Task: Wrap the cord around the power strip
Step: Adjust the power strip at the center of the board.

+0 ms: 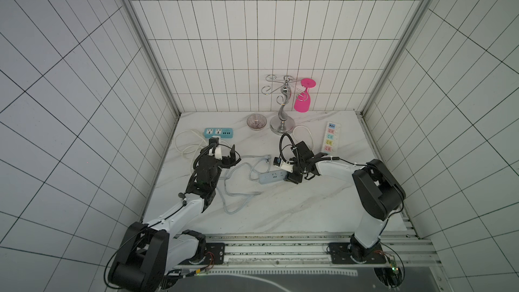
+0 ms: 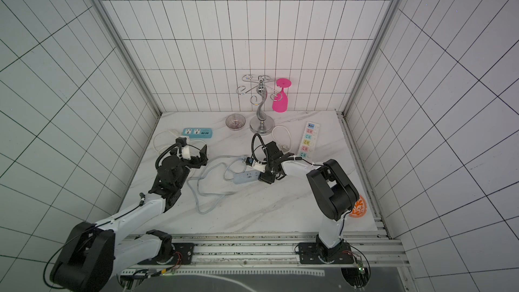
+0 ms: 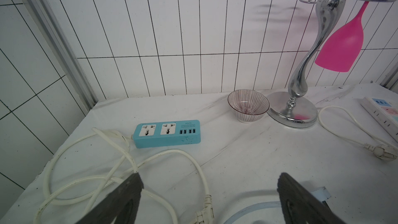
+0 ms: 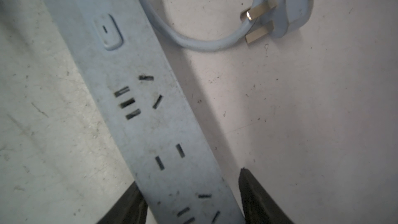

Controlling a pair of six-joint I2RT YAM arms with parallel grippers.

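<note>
The power strip (image 1: 271, 178) lies flat near the middle of the table (image 1: 309, 206), with one end under the right gripper (image 4: 190, 175). It is slim and pale grey-blue with a rounded end. Its top is dull and flecked with dark specks and smudges. An oblong button with a small dash sits near the free end, and groups of narrow dark slots follow down its length.

The cord (image 4: 200, 47) is the same colour. In the right wrist view it curls in a tight loop beside the strip and ends in the plug (image 4: 295, 11). The plug is pale blue and shows two flat metal prongs. It lies just behind the strip, toward the back edge. In both top views more cord sprawls in loose loops from the strip toward the left edge and the front edge.

The right gripper's fingers (image 4: 258, 197) stand narrow, one along each long edge of the strip and close against it. I cannot tell whether they squeeze it.

The left gripper (image 3: 210, 174) hangs above the table toward the left edge, fingers spread wide and gripping nothing, with a bend of cord beneath it.

A teal strip (image 1: 219, 132) lies near the back left corner and a white strip (image 1: 330, 137) near the right edge. A bowl (image 1: 256, 121) and a stand (image 1: 282, 127) holding a pink glass (image 1: 302, 102) are at the back edge.
</note>
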